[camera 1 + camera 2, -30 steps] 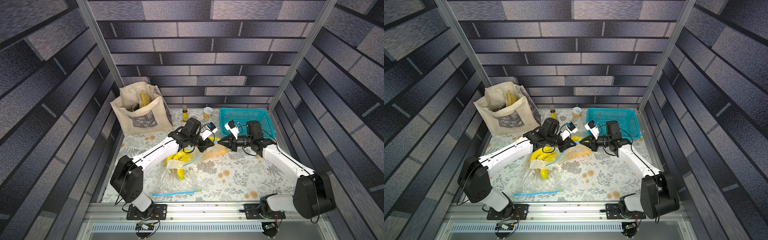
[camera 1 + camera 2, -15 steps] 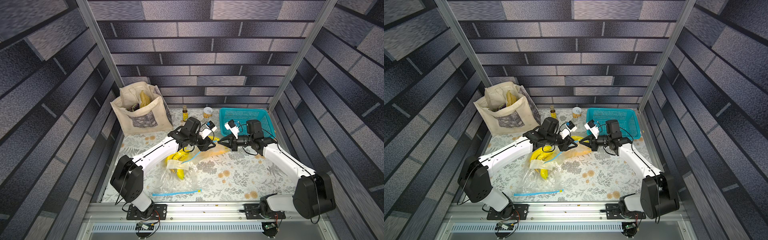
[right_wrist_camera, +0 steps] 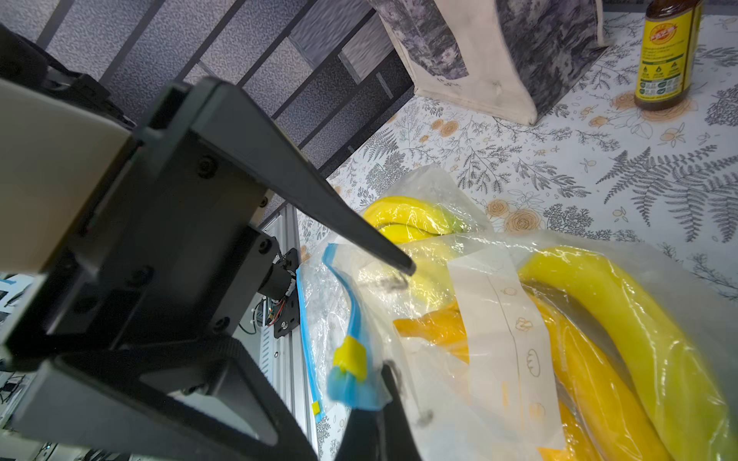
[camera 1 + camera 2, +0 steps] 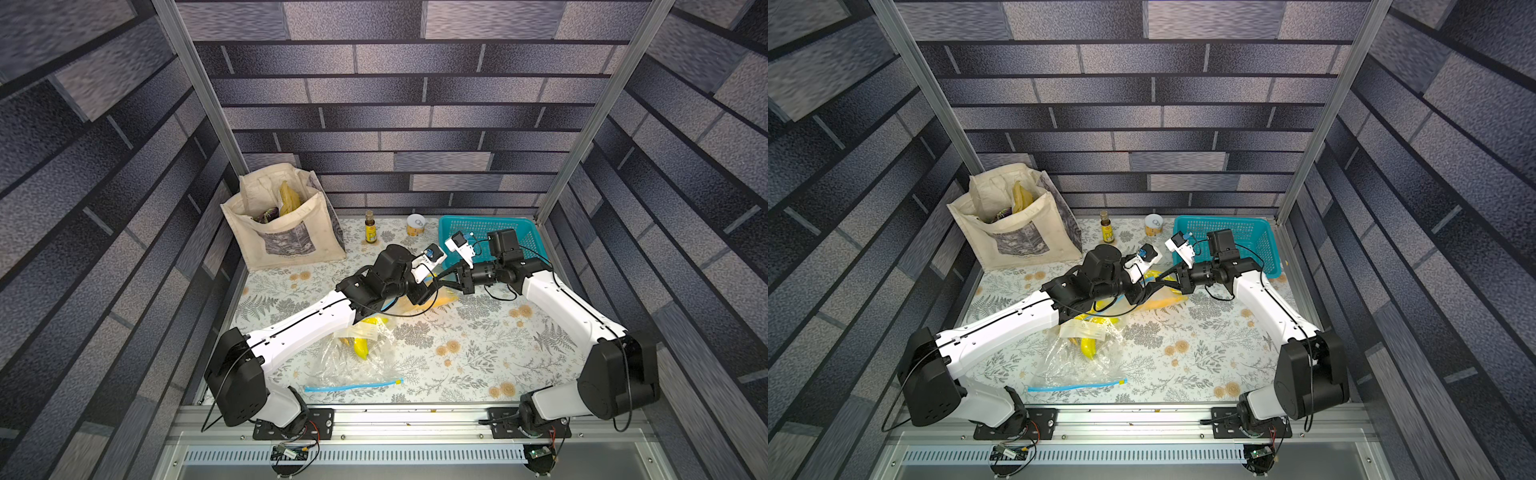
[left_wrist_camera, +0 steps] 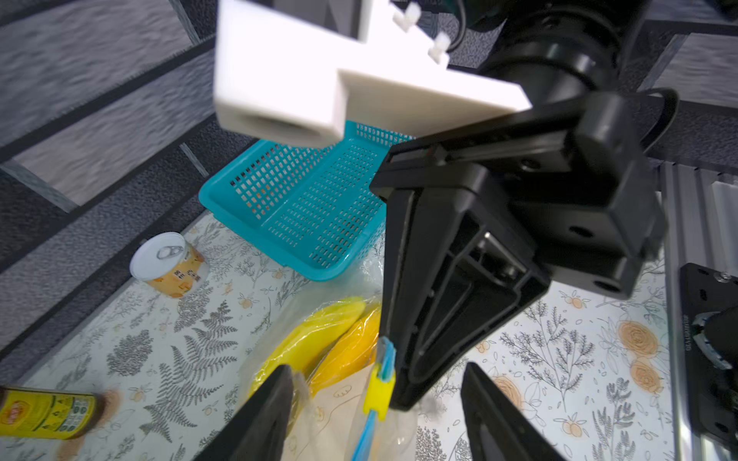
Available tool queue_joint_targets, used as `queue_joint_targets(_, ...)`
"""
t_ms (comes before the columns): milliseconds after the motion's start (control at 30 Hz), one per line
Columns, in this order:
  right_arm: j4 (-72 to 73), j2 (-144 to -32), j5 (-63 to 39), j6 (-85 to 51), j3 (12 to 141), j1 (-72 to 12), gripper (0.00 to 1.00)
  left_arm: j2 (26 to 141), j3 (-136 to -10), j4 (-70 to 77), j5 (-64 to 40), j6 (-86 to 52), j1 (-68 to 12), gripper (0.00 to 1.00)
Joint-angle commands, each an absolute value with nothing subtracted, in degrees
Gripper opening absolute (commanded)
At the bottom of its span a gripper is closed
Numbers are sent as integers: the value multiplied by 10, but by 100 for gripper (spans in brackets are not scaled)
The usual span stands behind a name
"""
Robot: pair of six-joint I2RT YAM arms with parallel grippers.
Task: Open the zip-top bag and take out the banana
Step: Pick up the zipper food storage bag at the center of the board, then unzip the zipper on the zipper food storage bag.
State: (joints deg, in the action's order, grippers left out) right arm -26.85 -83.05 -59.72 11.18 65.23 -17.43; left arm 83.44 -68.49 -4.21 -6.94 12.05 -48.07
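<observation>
Both top views look steeply down from high at the front, far off, sharing the whole tabletop (image 4: 478,353). The left wrist camera, close in, faces the basket (image 5: 303,207). The right wrist camera faces the tote (image 3: 479,60). Both wrist views share the bag (image 3: 499,319).

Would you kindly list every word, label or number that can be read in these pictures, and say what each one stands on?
No text is sharp enough to quote.
On the bottle: a yellow label with print, too blurred to read.
On the can: label characters, too small to read.
On the tote bag: faint marks under the picture, illegible.
On the zip-top bag: a white strip with small drawings only, no words.
</observation>
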Motion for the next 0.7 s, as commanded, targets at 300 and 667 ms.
queue_joint_targets(300,-316,-834,-616,126,671,-180,0,833,-685,-33,-35,166,-472,44)
queue_joint_targets(667,-316,-836,-622,121,676,-181,0,836,-687,-43,-66,158,-470,45)
